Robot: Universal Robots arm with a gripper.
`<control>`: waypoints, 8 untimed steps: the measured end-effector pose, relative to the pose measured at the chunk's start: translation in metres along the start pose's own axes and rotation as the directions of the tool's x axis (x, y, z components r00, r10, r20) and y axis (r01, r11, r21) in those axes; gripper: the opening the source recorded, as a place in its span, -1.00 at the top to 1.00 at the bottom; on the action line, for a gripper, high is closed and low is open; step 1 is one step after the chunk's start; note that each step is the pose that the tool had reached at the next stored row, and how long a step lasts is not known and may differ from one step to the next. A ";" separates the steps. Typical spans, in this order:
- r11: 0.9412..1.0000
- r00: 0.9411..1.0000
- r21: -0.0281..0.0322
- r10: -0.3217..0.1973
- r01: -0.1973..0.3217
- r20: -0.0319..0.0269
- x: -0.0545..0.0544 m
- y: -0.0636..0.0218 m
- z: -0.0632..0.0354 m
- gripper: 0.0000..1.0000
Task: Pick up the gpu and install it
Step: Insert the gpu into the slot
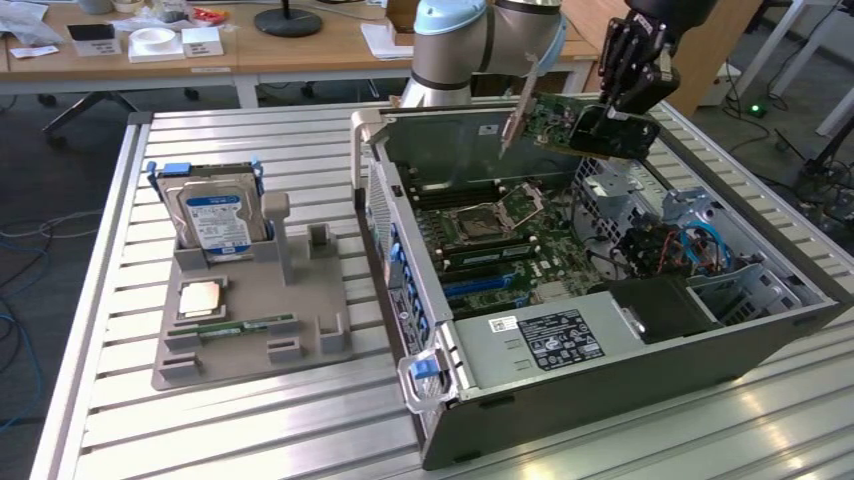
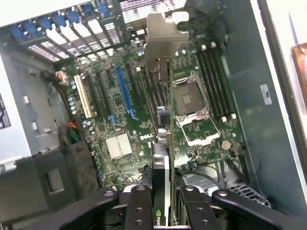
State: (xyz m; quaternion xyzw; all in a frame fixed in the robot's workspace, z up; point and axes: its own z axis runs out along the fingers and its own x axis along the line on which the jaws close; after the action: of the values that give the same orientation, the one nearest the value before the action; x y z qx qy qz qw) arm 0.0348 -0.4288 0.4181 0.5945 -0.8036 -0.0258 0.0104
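My gripper [image 1: 617, 118] is shut on the gpu [image 1: 563, 122] and holds it in the air over the far side of the open computer case [image 1: 561, 375]. The card stands on edge with its silver bracket [image 1: 519, 100] toward the exterior view's left. From the wrist, the gpu [image 2: 166, 143] shows edge-on between the two black fingers [image 2: 139, 206], its bracket [image 2: 165, 33] at the far end. Under it lies the motherboard [image 2: 120, 129] with the blue expansion slot [image 2: 125, 93] and the CPU socket [image 2: 192, 103]. Card and board are apart.
A grey holder [image 1: 240, 350] on the slatted table at the exterior view's left carries a silver hard drive [image 1: 218, 215], a CPU chip [image 1: 200, 297] and a green memory stick [image 1: 247, 326]. Cables and a drive cage [image 1: 681, 245] crowd the case's right end. The arm's base [image 1: 467, 50] stands behind the case.
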 end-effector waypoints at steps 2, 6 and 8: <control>1.000 1.000 0.000 -0.031 0.031 -0.002 0.000 0.0000 0.0001 0.46; 0.996 0.995 -0.001 -0.095 0.095 -0.005 0.000 0.0000 0.0002 0.46; 0.992 0.992 -0.002 -0.125 0.125 -0.007 0.000 0.0000 0.0003 0.46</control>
State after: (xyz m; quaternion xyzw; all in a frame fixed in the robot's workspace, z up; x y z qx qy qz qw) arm 0.0349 -0.4288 0.4178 0.6438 -0.7647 -0.0250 0.0121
